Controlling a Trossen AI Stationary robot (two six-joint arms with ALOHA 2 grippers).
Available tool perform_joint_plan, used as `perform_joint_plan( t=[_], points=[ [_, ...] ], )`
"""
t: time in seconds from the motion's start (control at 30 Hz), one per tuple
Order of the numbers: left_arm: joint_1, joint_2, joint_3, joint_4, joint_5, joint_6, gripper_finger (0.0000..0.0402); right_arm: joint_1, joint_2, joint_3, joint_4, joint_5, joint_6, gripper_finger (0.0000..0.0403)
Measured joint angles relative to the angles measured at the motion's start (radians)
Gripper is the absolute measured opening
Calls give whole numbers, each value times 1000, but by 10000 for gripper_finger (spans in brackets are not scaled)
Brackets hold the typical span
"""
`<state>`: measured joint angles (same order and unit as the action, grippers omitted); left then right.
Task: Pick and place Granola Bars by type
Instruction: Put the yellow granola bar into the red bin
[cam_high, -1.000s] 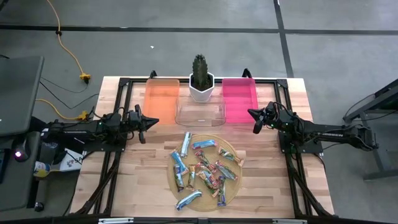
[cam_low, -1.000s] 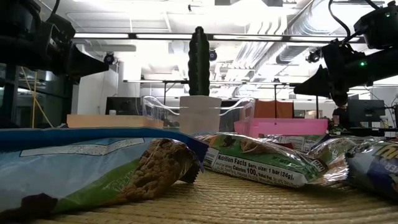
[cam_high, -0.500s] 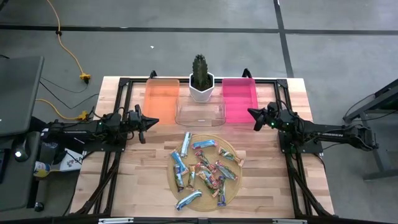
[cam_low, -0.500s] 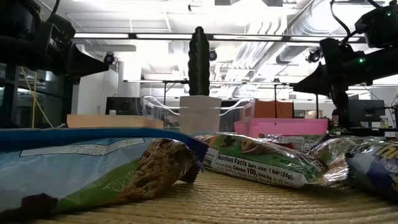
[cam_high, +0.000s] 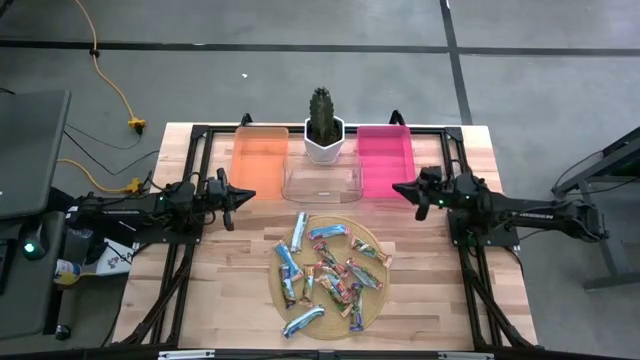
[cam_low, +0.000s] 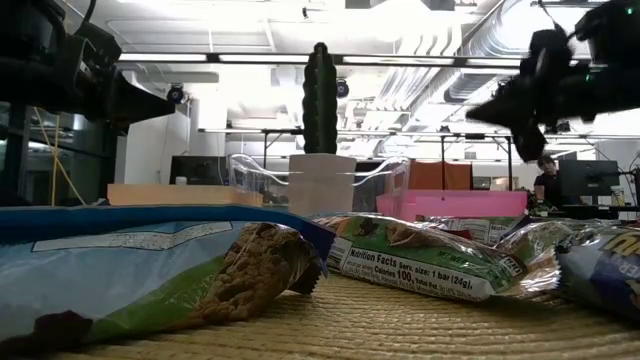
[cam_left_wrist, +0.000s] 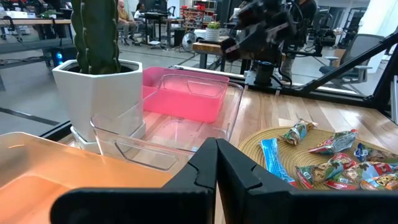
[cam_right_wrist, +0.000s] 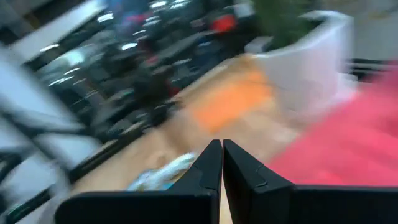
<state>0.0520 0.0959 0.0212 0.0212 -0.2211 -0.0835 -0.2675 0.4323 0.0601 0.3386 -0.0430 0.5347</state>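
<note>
The right hand is fully closed, its two fingers pressed tip to tip, and holds nothing. It hangs above the table, just off the near right corner of the pink bin. Beyond the pink bin, farther from this hand, stands the clear bin, with a cactus in a white pot behind it, and then the orange bin.

The left hand is likewise fully closed and empty. It hangs over the near edge of the orange bin and points across the table toward the right hand.

The granola bars lie in a loose pile on a round woven mat, on the table between the two hands and nearer the front edge than either. The pile is well apart from both hands. No bar shows inside any of the three bins. In the low view, the wrappers rest flat on the mat.
</note>
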Motion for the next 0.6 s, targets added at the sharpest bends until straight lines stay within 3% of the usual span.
perform_joint_plan(
  t=[0.23, 0.6],
  points=[
    [0, 0, 0, 0, 0, 0, 1, 0, 1, 214, -135, -26, -86, 0],
    [0, 0, 0, 2, 0, 0, 1, 0, 74, 709, -687, 70, -247, 0]
  ],
)
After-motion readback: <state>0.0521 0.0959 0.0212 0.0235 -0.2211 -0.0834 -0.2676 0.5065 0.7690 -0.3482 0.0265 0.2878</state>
